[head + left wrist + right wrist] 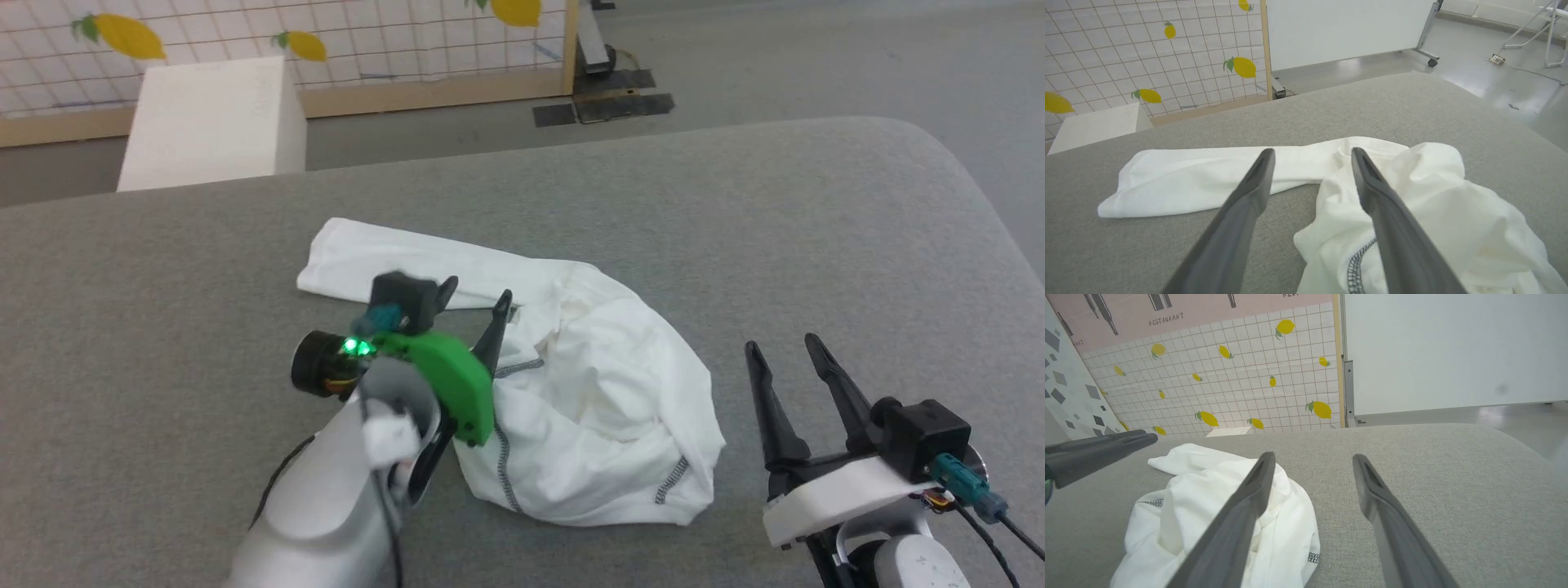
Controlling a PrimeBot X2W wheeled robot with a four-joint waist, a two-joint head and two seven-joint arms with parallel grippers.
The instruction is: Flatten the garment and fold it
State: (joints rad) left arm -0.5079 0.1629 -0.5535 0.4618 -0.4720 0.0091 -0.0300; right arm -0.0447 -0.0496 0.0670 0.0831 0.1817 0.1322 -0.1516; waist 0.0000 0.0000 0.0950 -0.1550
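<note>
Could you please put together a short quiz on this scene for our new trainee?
1. True or false: the white long-sleeved fabric garment lies spread flat on the grey fabric surface.
2. Where is the right gripper? A: on the garment's sleeve. B: beside the garment, above bare grey surface. C: clamped on the garment's hem.
3. Fill in the blank: the left gripper, which is at the garment's edge, and the right gripper both have their jaws ____.

Key: 1 false, since the garment is crumpled with one sleeve stretched out; 2 B; 3 open.
</note>
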